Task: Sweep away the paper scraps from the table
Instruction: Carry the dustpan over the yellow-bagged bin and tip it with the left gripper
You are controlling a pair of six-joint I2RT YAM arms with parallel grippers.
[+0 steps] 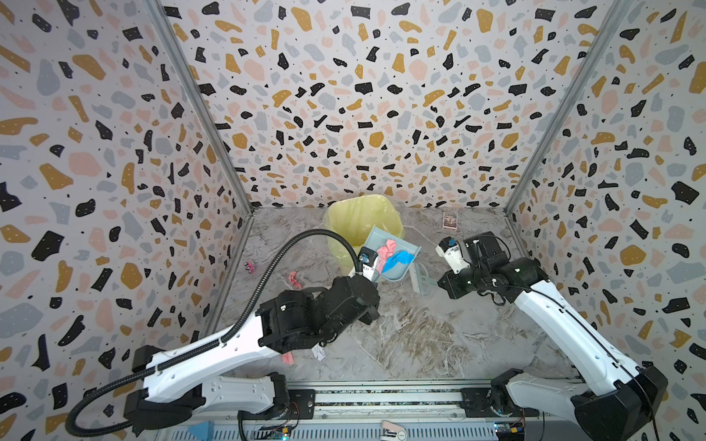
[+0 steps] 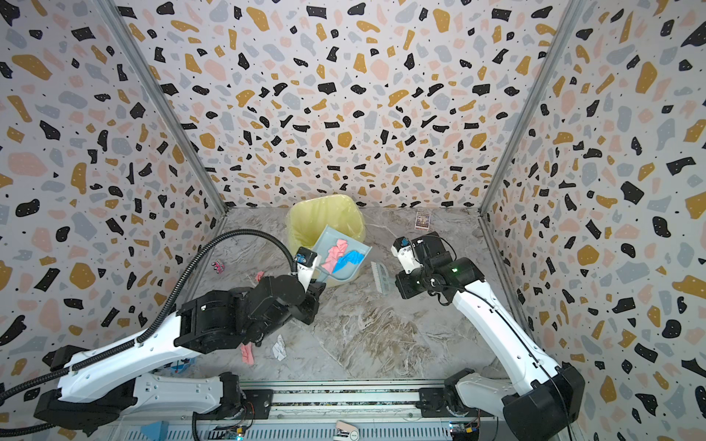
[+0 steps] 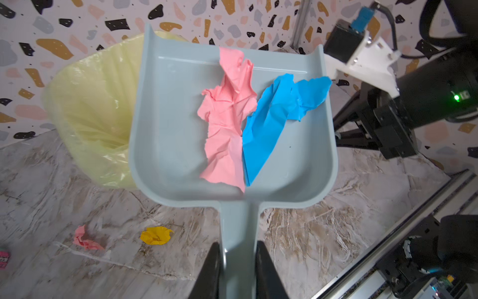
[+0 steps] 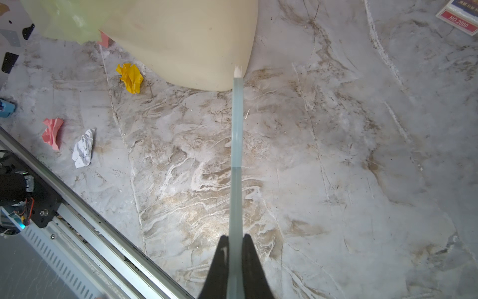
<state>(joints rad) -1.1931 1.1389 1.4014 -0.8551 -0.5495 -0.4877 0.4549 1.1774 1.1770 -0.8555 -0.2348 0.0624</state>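
Although hidden in both top views, a crumpled yellow scrap (image 4: 130,77) shows in the wrist views, on the table (image 4: 336,155) beside the bin (image 3: 85,77). The dustpan (image 3: 168,129), held above the table at the bin's mouth, contains a large pink scrap (image 3: 227,116) and a blue scrap (image 3: 269,116), creased and torn. The left gripper (image 3: 239,256) clamps the dustpan handle; the right gripper (image 4: 235,246) clamps the brush (image 4: 237,129). A small pink scrap (image 4: 53,132) and a white scrap (image 4: 82,148) lie near the front rail (image 4: 85,222).

Three walls (image 1: 344,95) stand at left, far and right, with a terrazzo pattern of black, ochre, pink and grey spots. Metal posts (image 1: 200,110) mark both far corners.
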